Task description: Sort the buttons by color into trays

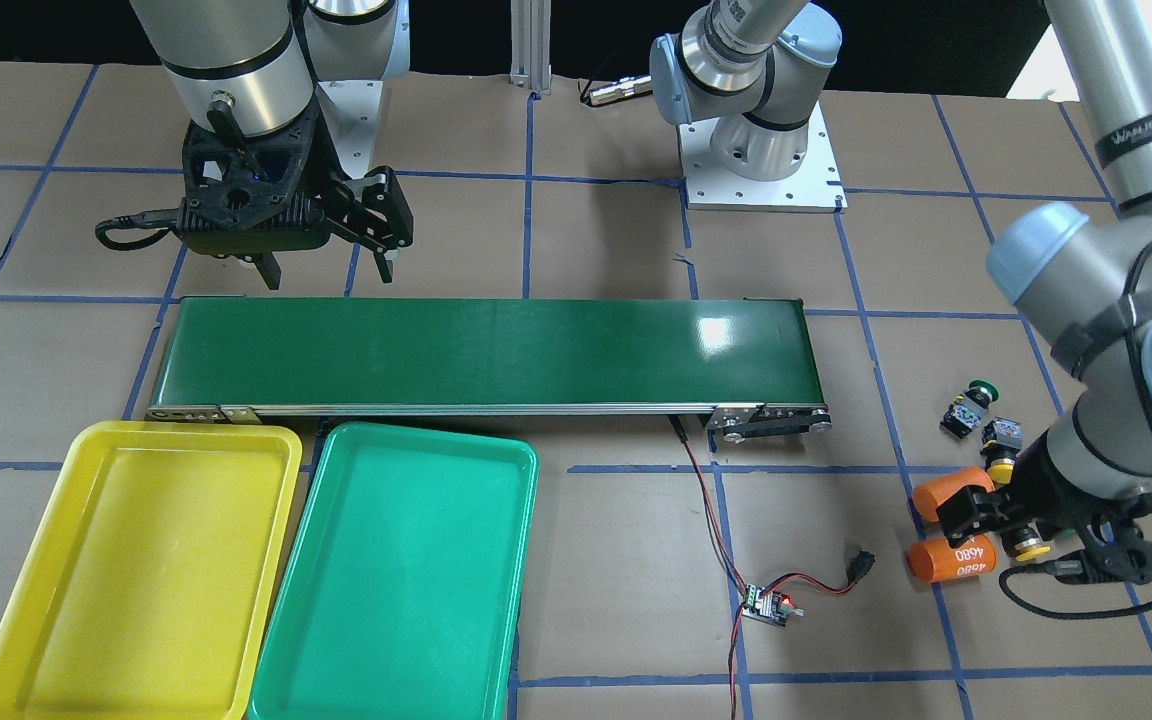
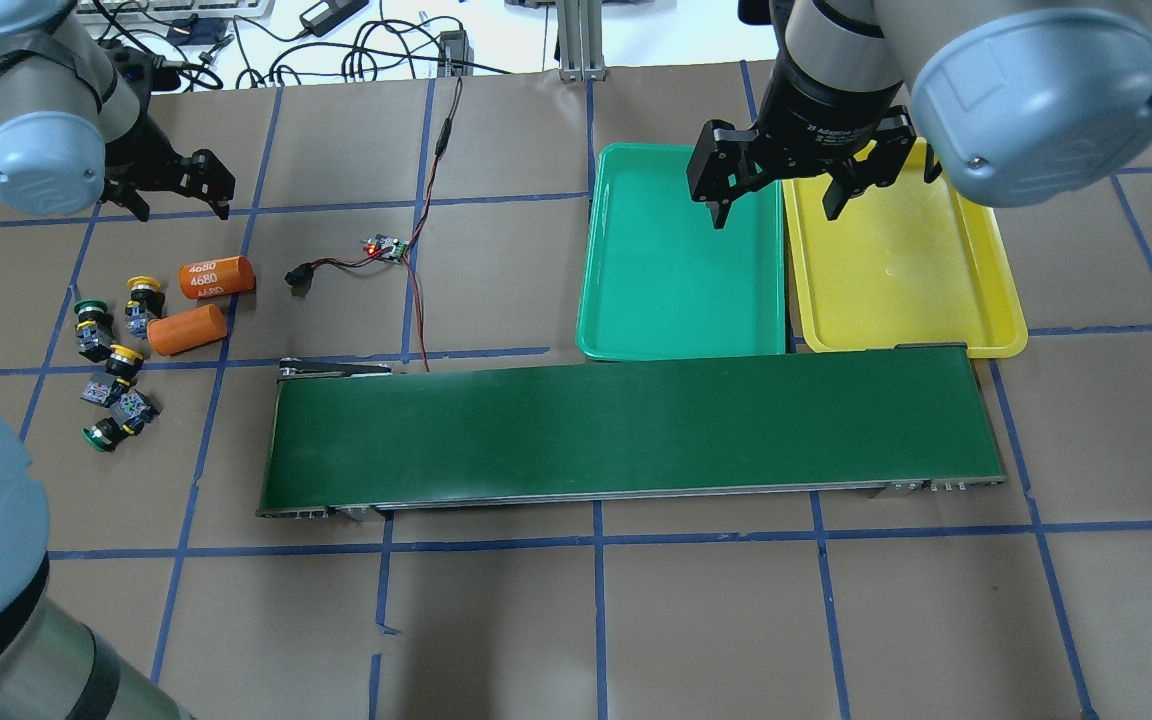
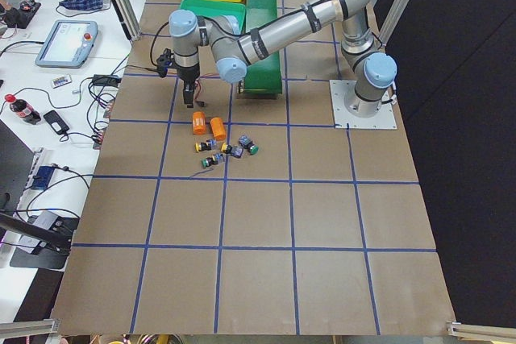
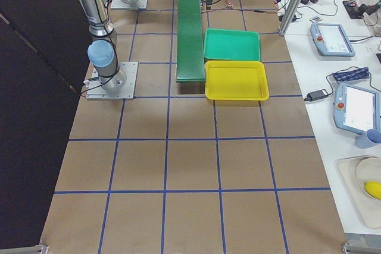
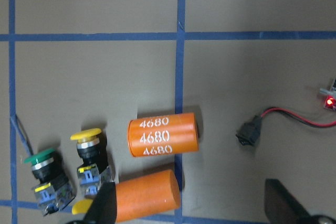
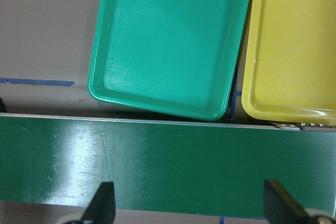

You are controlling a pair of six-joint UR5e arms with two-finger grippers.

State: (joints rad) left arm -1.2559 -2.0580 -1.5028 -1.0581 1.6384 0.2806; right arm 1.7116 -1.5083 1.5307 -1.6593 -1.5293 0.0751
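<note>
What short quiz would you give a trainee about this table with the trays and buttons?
1. True or false: the bright yellow plastic tray and the teal-green plastic tray both hold no buttons.
2. Multiple choice: the four small black-bodied push buttons lie
A. on the long dark green conveyor belt
B. beside two orange cylinders
C. inside the teal-green tray
3. Short answer: is the left gripper open or shut?

Key: 1 true; 2 B; 3 open.
</note>
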